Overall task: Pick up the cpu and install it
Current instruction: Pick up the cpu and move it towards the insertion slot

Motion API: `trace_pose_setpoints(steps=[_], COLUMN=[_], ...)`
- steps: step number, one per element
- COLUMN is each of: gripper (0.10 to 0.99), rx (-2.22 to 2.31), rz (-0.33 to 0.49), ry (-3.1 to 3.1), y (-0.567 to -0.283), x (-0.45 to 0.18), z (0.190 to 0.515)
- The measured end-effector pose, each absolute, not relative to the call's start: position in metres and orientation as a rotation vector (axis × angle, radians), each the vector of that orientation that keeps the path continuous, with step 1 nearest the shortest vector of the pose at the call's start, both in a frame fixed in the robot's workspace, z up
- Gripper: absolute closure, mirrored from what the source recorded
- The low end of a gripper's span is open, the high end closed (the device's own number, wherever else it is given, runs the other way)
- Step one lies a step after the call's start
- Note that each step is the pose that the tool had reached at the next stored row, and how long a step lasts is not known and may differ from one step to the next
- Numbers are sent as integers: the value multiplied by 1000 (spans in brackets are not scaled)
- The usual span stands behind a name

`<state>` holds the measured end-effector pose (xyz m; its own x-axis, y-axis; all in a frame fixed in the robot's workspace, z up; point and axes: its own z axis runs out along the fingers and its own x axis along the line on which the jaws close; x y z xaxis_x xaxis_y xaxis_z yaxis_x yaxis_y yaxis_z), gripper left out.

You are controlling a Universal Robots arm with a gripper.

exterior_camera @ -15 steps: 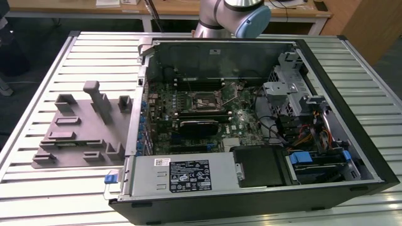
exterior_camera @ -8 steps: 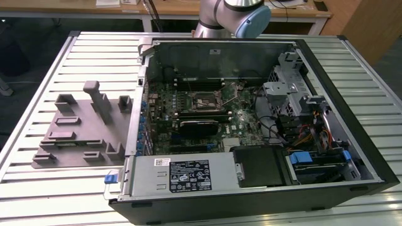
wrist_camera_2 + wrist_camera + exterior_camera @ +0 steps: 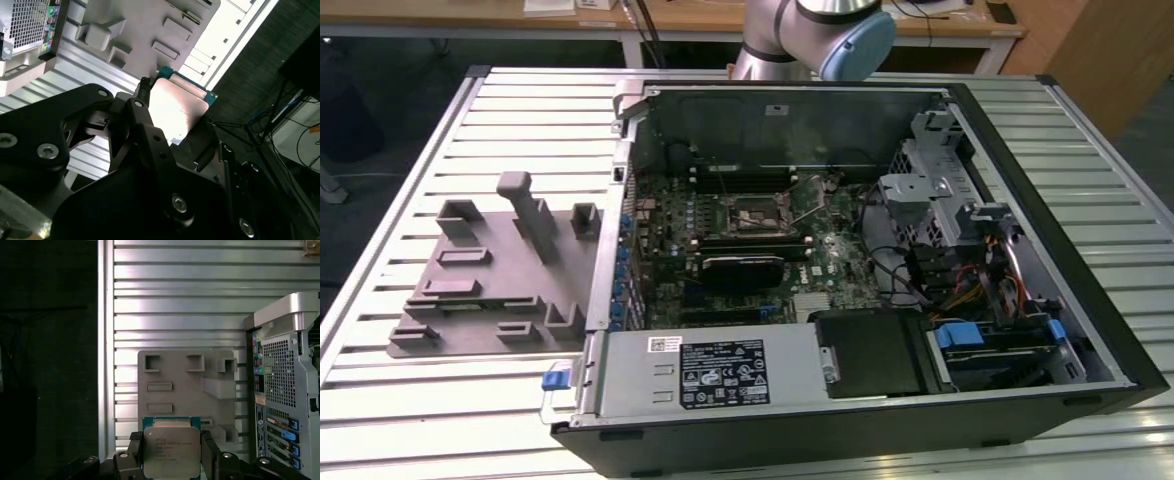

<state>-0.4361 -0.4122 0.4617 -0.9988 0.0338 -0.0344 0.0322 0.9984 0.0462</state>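
My gripper (image 3: 171,456) is shut on the cpu (image 3: 171,452), a flat square chip with a shiny silver top and a green rim. One black finger (image 3: 134,449) presses on each side of it. In the second wrist view the cpu (image 3: 177,106) sits between the same fingers of the gripper (image 3: 175,122), held well above the table. Below it lies the grey plastic fixture tray (image 3: 190,387), next to the computer's rear panel (image 3: 280,390). In the exterior view the square black socket (image 3: 754,214) sits on the motherboard inside the open case.
The open computer case (image 3: 1014,150) lies on a ribbed metal table (image 3: 400,400), with the fixture tray (image 3: 494,270) at the exterior view's left of it. The arm (image 3: 814,35) rises behind the case. Cables, drive bays and a power supply (image 3: 707,372) fill the case.
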Motion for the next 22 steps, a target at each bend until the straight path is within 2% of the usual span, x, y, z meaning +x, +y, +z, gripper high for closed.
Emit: trace_pose_setpoints(steps=[22], gripper=[541], rx=[51], rz=[71], ry=[3105], y=[-409], x=[-332], z=[462])
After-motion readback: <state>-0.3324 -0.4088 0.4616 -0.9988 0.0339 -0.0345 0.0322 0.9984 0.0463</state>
